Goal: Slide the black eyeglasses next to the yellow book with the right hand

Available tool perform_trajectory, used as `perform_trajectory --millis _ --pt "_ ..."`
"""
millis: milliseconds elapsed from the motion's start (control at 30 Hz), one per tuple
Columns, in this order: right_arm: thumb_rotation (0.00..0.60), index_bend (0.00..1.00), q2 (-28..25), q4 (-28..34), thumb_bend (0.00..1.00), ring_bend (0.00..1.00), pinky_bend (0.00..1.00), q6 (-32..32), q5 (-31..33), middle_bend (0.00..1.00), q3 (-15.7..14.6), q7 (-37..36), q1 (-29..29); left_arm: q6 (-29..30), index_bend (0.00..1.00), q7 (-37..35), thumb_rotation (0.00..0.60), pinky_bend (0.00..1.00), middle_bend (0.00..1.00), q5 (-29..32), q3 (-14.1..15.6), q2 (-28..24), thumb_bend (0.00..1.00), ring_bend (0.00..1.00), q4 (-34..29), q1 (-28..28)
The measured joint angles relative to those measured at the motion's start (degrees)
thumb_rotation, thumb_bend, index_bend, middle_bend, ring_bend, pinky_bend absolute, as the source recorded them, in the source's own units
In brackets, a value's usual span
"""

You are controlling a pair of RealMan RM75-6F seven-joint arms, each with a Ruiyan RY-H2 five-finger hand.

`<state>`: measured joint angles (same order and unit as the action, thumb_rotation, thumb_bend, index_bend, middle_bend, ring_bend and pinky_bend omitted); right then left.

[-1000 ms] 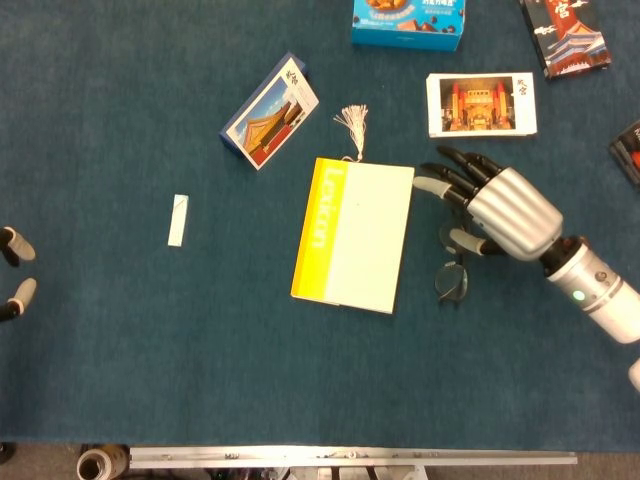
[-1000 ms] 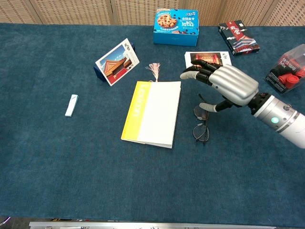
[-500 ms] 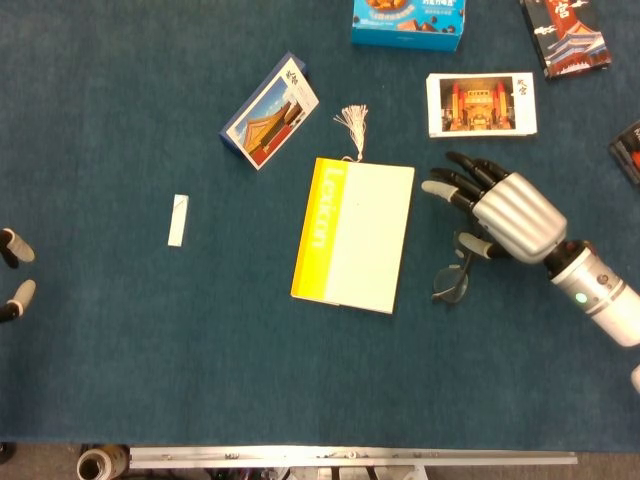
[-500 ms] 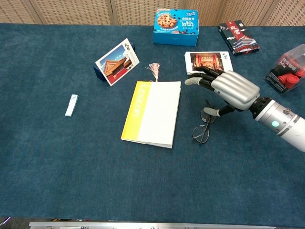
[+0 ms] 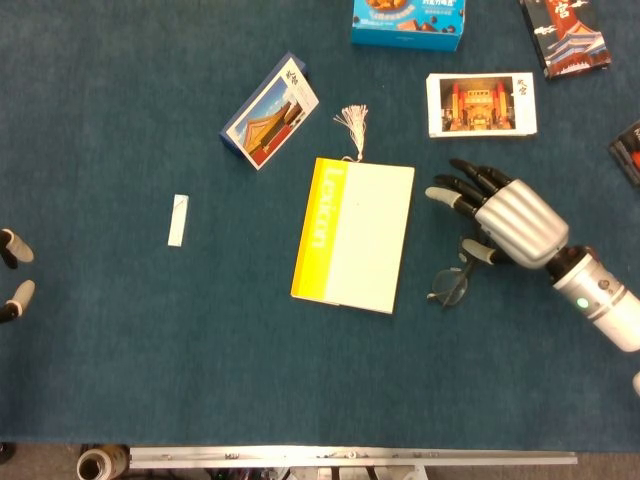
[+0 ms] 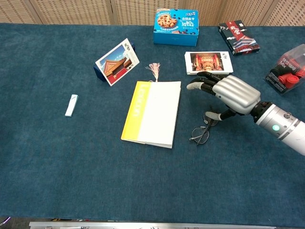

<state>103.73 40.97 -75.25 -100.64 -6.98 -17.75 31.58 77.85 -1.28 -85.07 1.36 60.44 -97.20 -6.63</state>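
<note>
— Looking at the black eyeglasses (image 5: 452, 281), where do we find them?

— On the table (image 5: 120, 120), just right of the yellow book (image 5: 354, 235), near its lower right corner and apart from its edge. In the chest view (image 6: 202, 131) they sit the same way.

— Which way does their long axis run?

— We see it tilted, from the lower lens nearest the book up and to the right, where the other end goes under our right hand (image 5: 512, 222).

— Is that hand holding them?

— Its fingers (image 5: 462, 188) are spread and stretched toward the book, gripping nothing. The thumb (image 5: 480, 253) lies over the upper end of the glasses; whether it touches, we cannot tell.

— And our left hand (image 5: 14, 272)?

— Only pale fingertips show at the left edge in the head view, set apart; we cannot tell more.
</note>
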Motion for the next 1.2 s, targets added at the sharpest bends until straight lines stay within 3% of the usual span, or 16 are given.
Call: perform_trajectory --millis 500,733,933,1200 --pt "0.6 0.19 -0.19 -0.06 0.23 0.05 0.21 -0.45 0.53 0.18 -0.12 -0.21 -1.31 -0.08 0.46 -0.08 0.6 0.56 0.52 -0.03 0.0 0.17 0.28 0.46 0.18 -0.02" --pt "0.6 0.19 -1.94 2.2 0.23 0.05 0.21 -3.56 0.49 0.18 1.57 0.89 -0.8 -0.03 0.46 0.18 0.6 0.56 0.52 -0.14 -0.33 -0.19 0.28 0.46 -0.2 -0.32" --pt "0.6 0.19 -7.94 11.62 0.23 0.05 0.21 -5.17 1.33 0.2 3.87 6.06 -0.38 -0.03 0.46 -0.13 0.6 0.56 0.52 -0.38 -0.83 -0.58 0.28 0.46 -0.77 -0.85" --pt "0.6 0.19 -23.88 34.28 0.23 0.07 0.21 -5.53 3.63 0.23 5.91 22.37 -1.81 0.15 0.47 -0.12 0.6 0.56 0.52 -1.18 -1.67 -1.02 0.28 0.46 -0.95 -1.81"
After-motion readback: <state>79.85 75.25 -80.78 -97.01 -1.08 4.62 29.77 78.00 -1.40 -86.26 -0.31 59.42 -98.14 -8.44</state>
